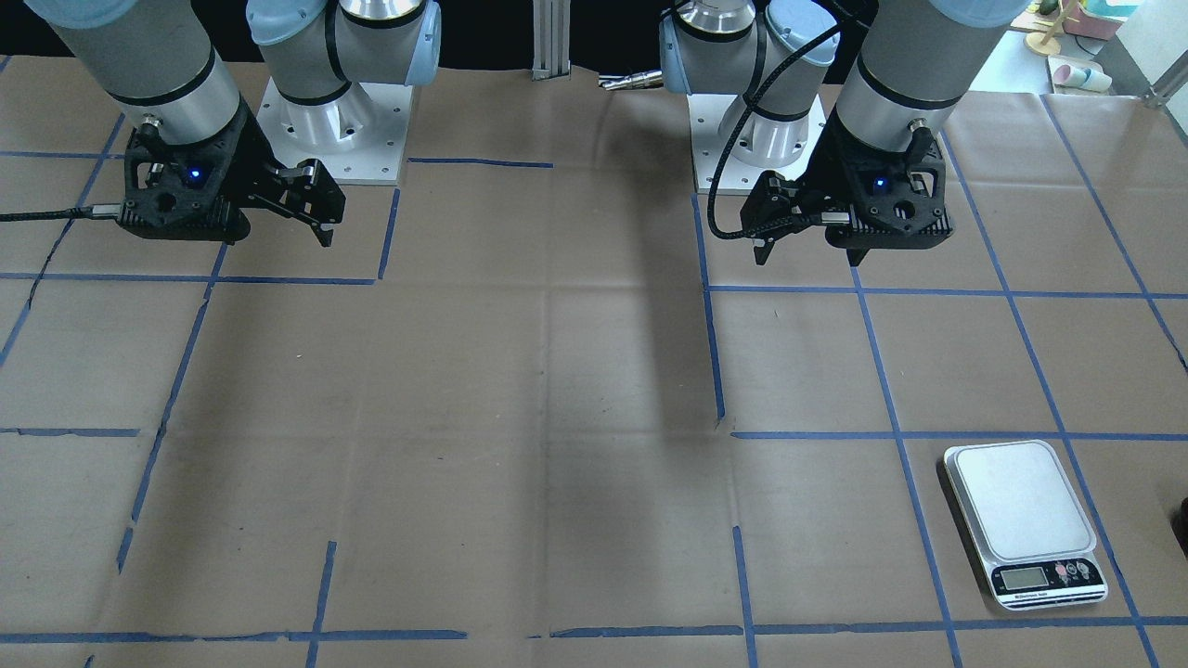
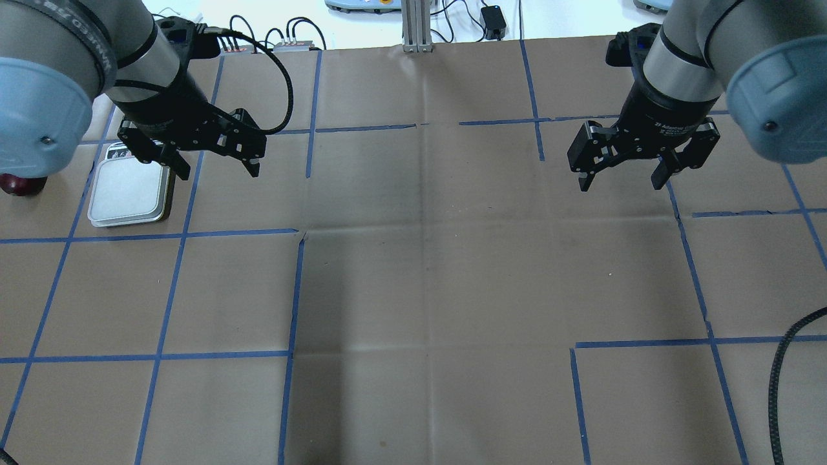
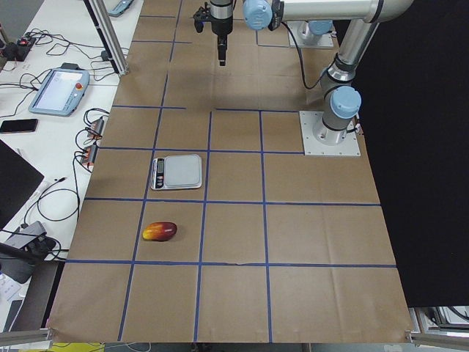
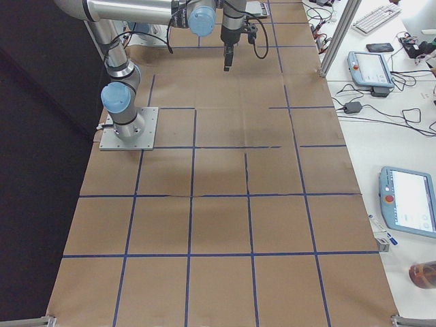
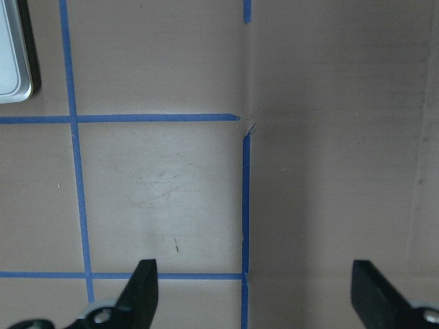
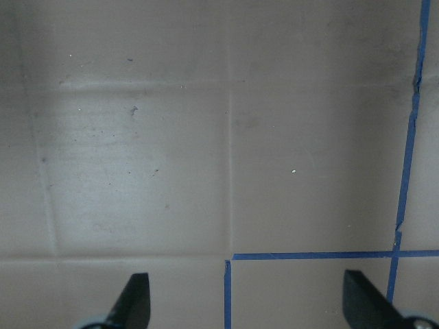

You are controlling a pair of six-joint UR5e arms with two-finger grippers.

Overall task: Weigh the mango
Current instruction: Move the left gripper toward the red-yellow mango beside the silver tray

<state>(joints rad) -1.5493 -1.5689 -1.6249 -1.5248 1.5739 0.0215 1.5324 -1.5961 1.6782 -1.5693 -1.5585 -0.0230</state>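
Observation:
The mango [image 3: 159,231], red at one end and yellow-orange at the other, lies on the brown paper one grid square from the scale, at the table's left end. Only its dark red end [image 2: 15,185] shows in the overhead view, under my left arm's elbow. The silver kitchen scale [image 2: 129,194] has an empty platform and also shows in the front view [image 1: 1021,520] and the left side view [image 3: 176,171]. My left gripper [image 2: 218,172] hangs open and empty above the table, well to the right of the scale and nearer to me. My right gripper [image 2: 620,184] hangs open and empty on the right side.
Brown paper with blue tape grid lines [image 2: 294,290] covers the table. The arm bases [image 1: 334,121] stand at the robot's side. Tablets and cables [image 3: 58,81] lie on the white bench beyond the table's far edge.

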